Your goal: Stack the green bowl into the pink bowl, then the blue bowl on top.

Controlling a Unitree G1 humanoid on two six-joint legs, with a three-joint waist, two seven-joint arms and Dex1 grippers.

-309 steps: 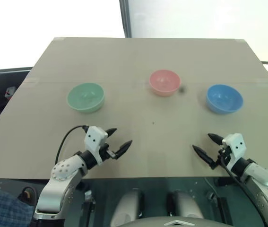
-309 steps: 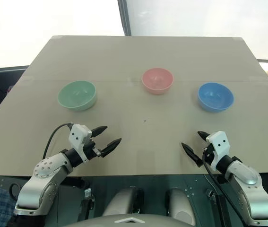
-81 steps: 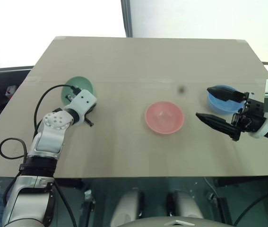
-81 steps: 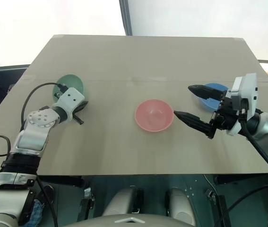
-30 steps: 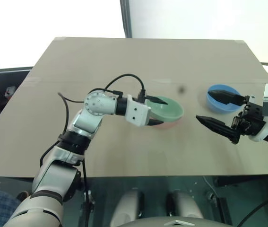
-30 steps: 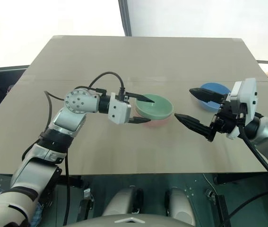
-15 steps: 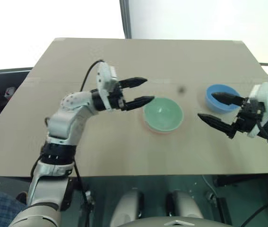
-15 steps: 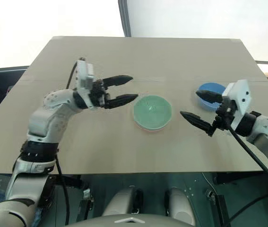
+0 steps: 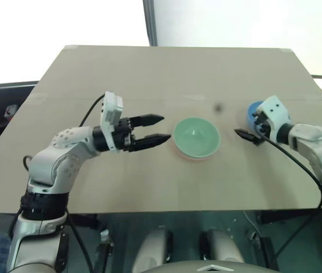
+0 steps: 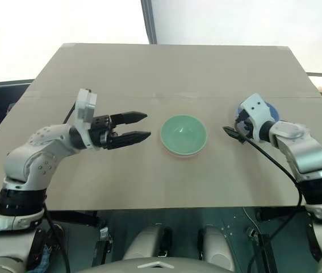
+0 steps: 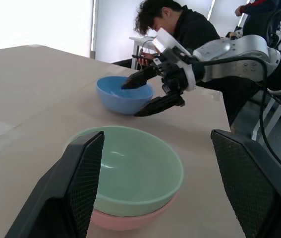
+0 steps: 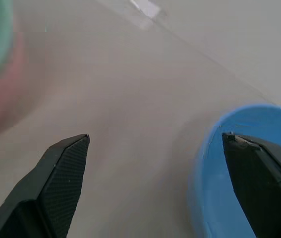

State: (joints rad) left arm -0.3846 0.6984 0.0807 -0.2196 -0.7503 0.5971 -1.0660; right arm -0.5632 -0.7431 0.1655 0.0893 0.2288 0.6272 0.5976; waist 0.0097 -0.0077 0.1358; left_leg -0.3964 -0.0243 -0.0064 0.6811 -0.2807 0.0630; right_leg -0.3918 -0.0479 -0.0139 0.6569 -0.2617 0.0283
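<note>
The counter (image 9: 149, 74) is a broad tan board with a faint seam running across its far part and a small dark spot (image 9: 218, 107) just beyond the bowls; past its far edge stands a bright white wall split by a dark upright post (image 9: 151, 23). In the left wrist view a person (image 11: 190, 29) in dark clothes sits behind the counter's right end.

At mid-counter the green bowl (image 9: 196, 136) sits nested in the pink bowl (image 11: 130, 220), whose rim peeks out beneath it. A second ago the left hand (image 9: 162, 128) was at this stack; it has since drawn off to the left, and now hovers just beside the stack, jaws wide and empty, pointing right.

The blue bowl (image 11: 123, 94) rests at the right, apart from the stack. The right hand (image 10: 237, 129) — held above the counter a second ago — has dropped to the bowl, jaws spread wide, one finger over the bowl's inside and the other outside its near wall.
</note>
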